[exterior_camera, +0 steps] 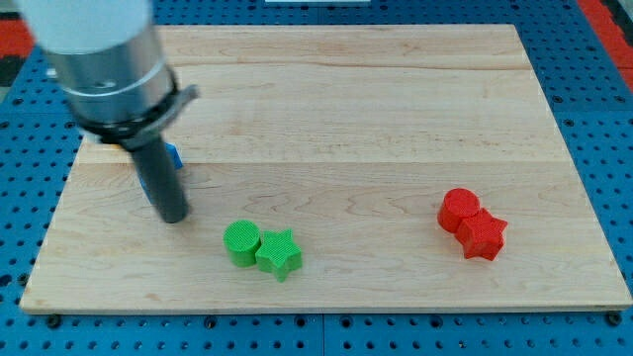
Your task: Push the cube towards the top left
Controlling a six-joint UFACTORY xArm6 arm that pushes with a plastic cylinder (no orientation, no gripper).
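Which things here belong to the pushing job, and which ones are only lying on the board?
Job:
- blue cube, mostly hidden behind the rod
- my tip, just below the cube

Lying about:
- green cylinder, touching green star
- red cylinder, touching red star
- wooden board

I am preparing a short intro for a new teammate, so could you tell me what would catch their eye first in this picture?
The big grey arm at the view's upper left dominates, its dark rod ending at my tip, with a blue block mostly hidden behind the rod. Right of the tip, a green cylinder touches a green star. At the view's right, a red cylinder and red star sit together.
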